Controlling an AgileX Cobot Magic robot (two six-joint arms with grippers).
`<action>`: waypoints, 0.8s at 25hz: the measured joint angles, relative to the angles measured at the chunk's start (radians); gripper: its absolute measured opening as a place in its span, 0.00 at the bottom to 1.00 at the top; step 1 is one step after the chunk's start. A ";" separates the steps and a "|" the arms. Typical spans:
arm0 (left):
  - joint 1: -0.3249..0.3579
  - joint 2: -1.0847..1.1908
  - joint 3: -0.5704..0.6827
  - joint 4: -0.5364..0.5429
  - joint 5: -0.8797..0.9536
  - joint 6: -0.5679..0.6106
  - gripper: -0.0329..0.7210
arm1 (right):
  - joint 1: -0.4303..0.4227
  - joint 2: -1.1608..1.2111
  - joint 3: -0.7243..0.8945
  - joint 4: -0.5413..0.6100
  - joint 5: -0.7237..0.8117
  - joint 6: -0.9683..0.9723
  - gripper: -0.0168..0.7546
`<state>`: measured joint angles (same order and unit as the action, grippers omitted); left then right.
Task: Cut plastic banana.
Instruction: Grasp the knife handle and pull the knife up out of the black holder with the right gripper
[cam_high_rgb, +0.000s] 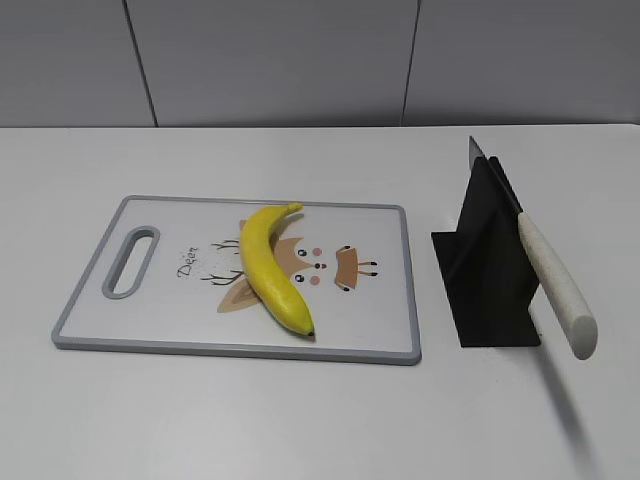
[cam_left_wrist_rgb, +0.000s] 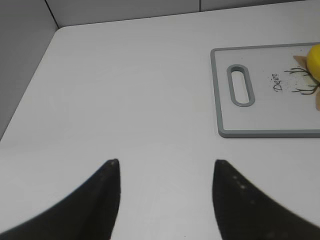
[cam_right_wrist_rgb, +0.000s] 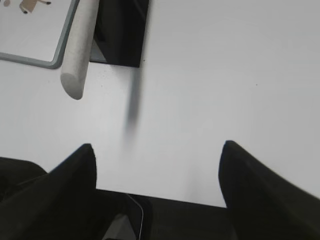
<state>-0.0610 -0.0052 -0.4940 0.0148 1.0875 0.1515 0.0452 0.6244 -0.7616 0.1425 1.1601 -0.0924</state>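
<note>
The plastic banana (cam_high_rgb: 272, 268) is glossy yellow and lies on the white, grey-rimmed cutting board (cam_high_rgb: 160, 340), stem to the back and dark tip to the front. A sliver of it shows at the right edge of the left wrist view (cam_left_wrist_rgb: 315, 60). A knife with a cream handle (cam_high_rgb: 556, 282) rests slanted in a black stand (cam_high_rgb: 485, 265) right of the board; its handle end shows in the right wrist view (cam_right_wrist_rgb: 79, 50). My left gripper (cam_left_wrist_rgb: 165, 162) is open and empty above bare table left of the board (cam_left_wrist_rgb: 260, 127). My right gripper (cam_right_wrist_rgb: 157, 145) is open and empty near the table's front edge. Neither arm shows in the exterior view.
The white table ends at a grey wall behind. The board's handle slot (cam_high_rgb: 132, 260) lies at its left end. The table's left edge shows in the left wrist view (cam_left_wrist_rgb: 30, 85). The table's front edge runs under the right gripper (cam_right_wrist_rgb: 170, 200).
</note>
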 joint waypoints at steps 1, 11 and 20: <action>0.000 0.000 0.000 0.000 0.000 0.000 0.80 | 0.009 0.022 -0.009 0.000 0.009 0.003 0.78; 0.000 0.000 0.000 0.000 0.000 0.000 0.80 | 0.093 0.276 -0.122 0.003 0.025 0.012 0.78; 0.000 0.000 0.000 0.000 0.000 0.000 0.80 | 0.176 0.525 -0.220 0.012 -0.030 0.014 0.78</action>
<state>-0.0610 -0.0052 -0.4940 0.0148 1.0875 0.1515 0.2209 1.1491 -0.9820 0.1549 1.1300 -0.0780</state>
